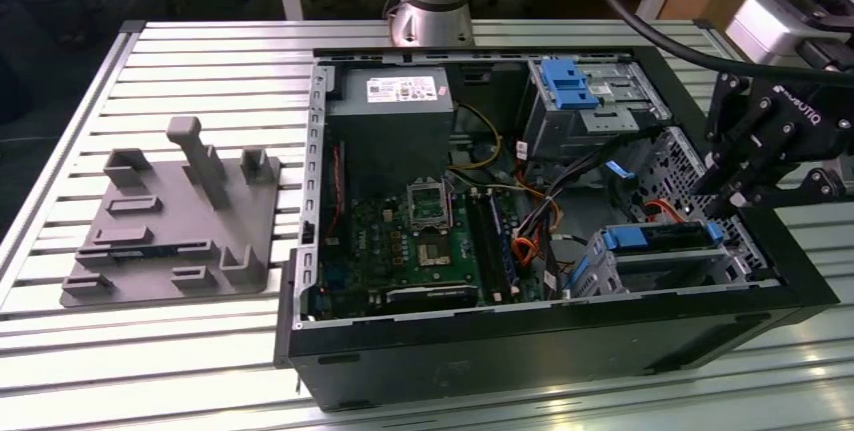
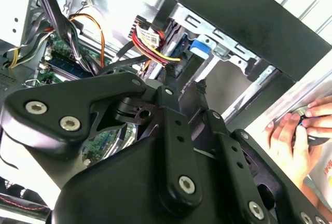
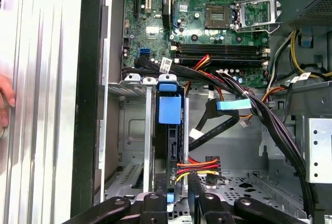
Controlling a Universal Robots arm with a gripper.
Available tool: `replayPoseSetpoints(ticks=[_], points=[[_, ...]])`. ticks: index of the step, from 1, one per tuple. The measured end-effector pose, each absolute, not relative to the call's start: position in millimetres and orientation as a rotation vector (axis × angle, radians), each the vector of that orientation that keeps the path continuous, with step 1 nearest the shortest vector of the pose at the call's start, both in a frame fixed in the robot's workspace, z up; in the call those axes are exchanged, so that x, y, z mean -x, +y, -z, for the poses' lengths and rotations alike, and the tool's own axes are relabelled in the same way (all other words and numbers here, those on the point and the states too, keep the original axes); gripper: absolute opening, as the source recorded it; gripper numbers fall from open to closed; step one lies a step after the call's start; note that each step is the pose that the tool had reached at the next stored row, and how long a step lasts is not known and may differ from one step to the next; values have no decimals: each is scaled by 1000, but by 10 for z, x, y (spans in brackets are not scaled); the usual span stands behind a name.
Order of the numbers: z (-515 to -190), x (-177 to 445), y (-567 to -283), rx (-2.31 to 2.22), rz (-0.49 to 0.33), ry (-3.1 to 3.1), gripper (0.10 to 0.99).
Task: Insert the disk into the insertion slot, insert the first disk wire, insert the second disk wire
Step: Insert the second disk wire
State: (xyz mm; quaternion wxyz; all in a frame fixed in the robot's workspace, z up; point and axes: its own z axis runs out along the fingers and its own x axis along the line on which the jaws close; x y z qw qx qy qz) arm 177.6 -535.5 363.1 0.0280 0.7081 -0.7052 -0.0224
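Disk [image 3: 170, 111] sits seated in its metal cage [image 3: 132, 130]. We judge it stiff, dense and shock-sensitive, best taken by the blue handle. Our end effector [image 3: 175, 192] hovers just beside it, set narrow and holding nothing.

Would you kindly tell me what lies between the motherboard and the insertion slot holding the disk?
In the exterior view, a tangle of black and orange cables lies between the motherboard and the insertion slot.
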Motion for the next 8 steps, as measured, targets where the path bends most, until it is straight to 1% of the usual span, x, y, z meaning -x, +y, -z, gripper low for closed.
replayPoseSetpoints(ticks=[4, 8], points=[[-3630, -1708, -5295, -2196, 41, -2188, 302], [-3630, -1676, -5266, -2229, -43, -2222, 302]])
